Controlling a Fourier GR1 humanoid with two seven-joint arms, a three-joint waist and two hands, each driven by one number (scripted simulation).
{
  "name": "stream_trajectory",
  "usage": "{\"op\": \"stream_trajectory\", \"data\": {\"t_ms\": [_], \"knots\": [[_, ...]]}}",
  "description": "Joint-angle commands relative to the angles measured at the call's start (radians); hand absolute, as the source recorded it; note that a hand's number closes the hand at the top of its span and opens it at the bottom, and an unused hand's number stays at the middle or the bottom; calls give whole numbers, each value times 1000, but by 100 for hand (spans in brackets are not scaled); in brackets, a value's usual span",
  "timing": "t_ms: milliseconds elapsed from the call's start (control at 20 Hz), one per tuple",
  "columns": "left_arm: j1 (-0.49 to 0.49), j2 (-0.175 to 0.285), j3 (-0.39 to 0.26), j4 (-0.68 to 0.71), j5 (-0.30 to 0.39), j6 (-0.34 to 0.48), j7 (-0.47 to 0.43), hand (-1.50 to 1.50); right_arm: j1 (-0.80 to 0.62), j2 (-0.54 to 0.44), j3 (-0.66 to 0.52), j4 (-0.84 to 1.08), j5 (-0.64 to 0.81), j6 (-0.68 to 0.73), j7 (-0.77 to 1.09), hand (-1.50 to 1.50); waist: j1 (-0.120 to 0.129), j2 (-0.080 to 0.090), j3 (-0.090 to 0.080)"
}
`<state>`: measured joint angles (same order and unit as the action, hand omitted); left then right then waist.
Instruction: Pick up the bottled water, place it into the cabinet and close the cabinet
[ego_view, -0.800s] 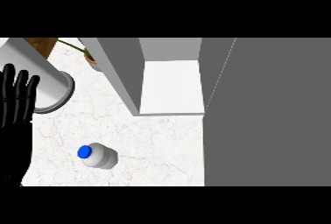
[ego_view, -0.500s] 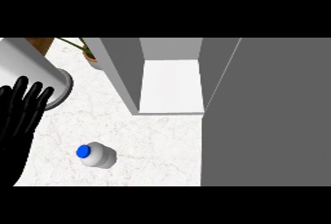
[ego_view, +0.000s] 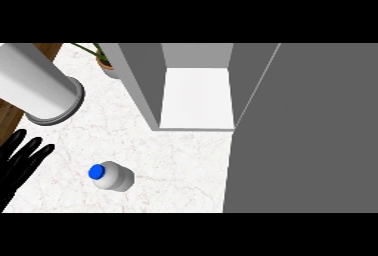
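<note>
Underneath everything, a white marble-veined worktop (ego_view: 184, 165), seen from steeply above. Across its whole right side, a broad dark grey cabinet door (ego_view: 303, 130), swung open. Against the back edge, just left of that door, an open grey cabinet (ego_view: 140, 80) with a white shelf floor (ego_view: 198, 95) inside. Over the left edge near the back-left corner, a big pale grey cylinder with a rimmed end (ego_view: 37, 87), standing upright; cannot tell what it belongs to. Below it, beyond the left edge, a strip of brown wood (ego_view: 9, 120).

At the left edge toward the front-left corner, the black left hand (ego_view: 16, 167), fingers straight and spread, pointing toward the back edge, wide open and holding nothing. Just beside it to the right and not touching it, the small whitish bottled water (ego_view: 118, 180) with a round blue cap (ego_view: 97, 172), standing cap up on the front-left part of the worktop, outside the cabinet and well apart from it. At the back edge, touching or nearly touching the cabinet's left wall, a small potted plant with thin green leaves (ego_view: 107, 64), partly cut off by the view's top.
</note>
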<state>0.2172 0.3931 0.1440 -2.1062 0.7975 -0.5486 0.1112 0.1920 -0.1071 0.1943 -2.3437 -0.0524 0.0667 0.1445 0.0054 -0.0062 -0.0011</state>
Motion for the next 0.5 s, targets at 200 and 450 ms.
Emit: {"op": "stream_trajectory", "data": {"t_ms": [200,450], "knots": [[117,150,203,16,313,-110,119,-150,36,18,89,-78,57,-6,51,-150,1,4,1],[128,107,223,35,296,-179,145,-150,36,17,140,-205,81,-27,173,-150,-2,4,1]]}}
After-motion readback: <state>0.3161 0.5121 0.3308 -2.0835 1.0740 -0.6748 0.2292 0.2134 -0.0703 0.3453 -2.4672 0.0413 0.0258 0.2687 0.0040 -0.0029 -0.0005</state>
